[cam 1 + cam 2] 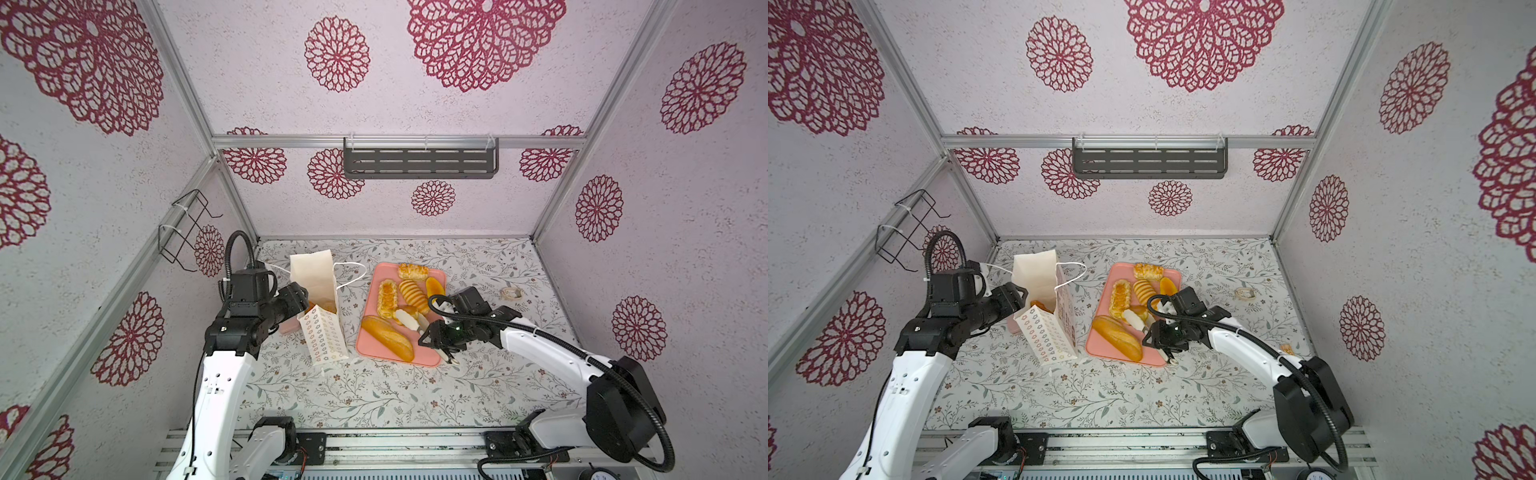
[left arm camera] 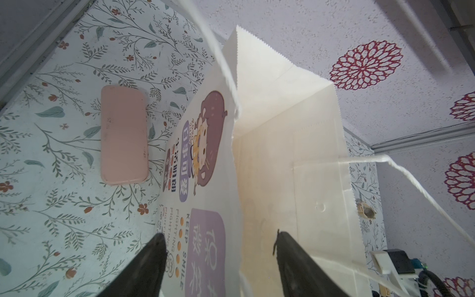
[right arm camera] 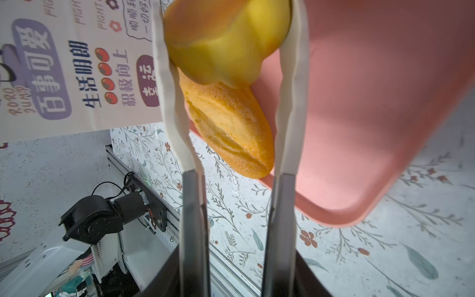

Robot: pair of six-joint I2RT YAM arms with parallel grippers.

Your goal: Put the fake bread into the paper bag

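The paper bag stands open at the left of the table, with a bread showing inside it. My left gripper is open, its jaws astride the bag's printed left wall. Several fake breads lie on the pink tray: a baguette, braided pastries and a ridged loaf. My right gripper is closing on white-tipped tongs, whose tips pinch a yellow bun over the tray.
A small pink case lies beside the bag under my left arm. A small ring-shaped item sits at the right of the table. A black shelf hangs on the back wall, a wire rack on the left wall.
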